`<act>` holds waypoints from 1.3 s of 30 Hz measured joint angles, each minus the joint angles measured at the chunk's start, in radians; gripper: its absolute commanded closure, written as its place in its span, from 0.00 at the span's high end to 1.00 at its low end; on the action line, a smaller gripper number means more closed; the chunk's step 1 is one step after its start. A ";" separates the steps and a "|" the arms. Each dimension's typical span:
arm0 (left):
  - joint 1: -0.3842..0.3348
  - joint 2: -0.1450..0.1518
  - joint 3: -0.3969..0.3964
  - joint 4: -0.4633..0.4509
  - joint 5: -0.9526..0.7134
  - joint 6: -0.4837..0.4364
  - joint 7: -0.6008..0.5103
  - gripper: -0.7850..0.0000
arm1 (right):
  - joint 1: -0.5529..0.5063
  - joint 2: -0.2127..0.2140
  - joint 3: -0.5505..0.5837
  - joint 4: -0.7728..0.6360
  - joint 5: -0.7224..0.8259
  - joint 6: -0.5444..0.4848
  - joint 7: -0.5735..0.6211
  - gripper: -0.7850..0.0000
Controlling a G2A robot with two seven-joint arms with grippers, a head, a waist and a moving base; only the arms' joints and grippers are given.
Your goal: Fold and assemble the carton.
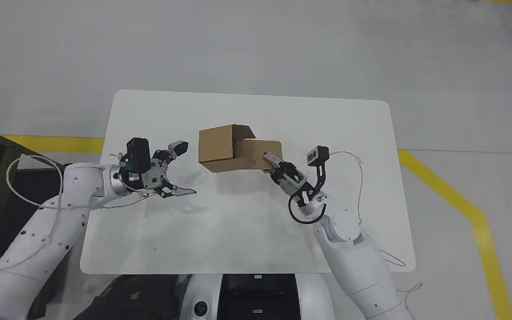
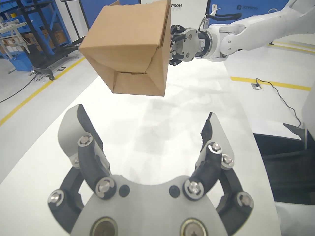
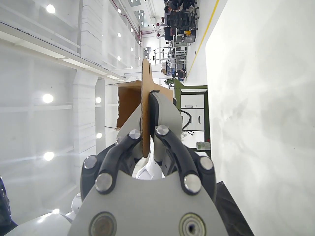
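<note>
A brown carton (image 1: pixel 228 149) hangs above the middle of the white table (image 1: pixel 240 232), with one flap (image 1: pixel 262 152) sticking out sideways. My right gripper (image 1: pixel 270 164) is shut on that flap, and the right wrist view shows the cardboard edge (image 3: pixel 145 114) pinched between its pads. In the left wrist view the carton (image 2: pixel 130 50) is lifted clear of the table, its folded bottom facing the camera. My left gripper (image 1: pixel 180 170) stands open a short way to the carton's left, nothing between its fingers (image 2: pixel 83 121).
The table's front edge (image 1: pixel 208 270) and rounded corners border the work area. Yellow floor lines (image 1: pixel 460 200) run past both sides. A black cable (image 1: pixel 316 204) loops along the right wrist.
</note>
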 measured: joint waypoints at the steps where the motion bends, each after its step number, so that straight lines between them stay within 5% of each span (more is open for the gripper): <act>1: -0.026 0.005 0.033 0.011 -0.008 0.000 0.011 1.00 | -0.003 0.001 -0.002 0.000 -0.003 -0.006 0.003 0.00; 13: -0.237 0.027 0.281 0.097 -0.026 0.000 0.102 1.00 | -0.020 0.004 -0.020 -0.015 -0.024 -0.018 -0.017 0.00; 35: -0.434 0.019 0.552 0.200 -0.149 0.000 0.153 1.00 | -0.004 -0.007 -0.088 0.028 -0.009 -0.042 -0.071 0.00; 39: -0.454 0.022 0.580 0.207 -0.163 0.000 0.153 0.85 | 0.002 -0.009 -0.096 0.037 -0.009 -0.051 -0.084 0.00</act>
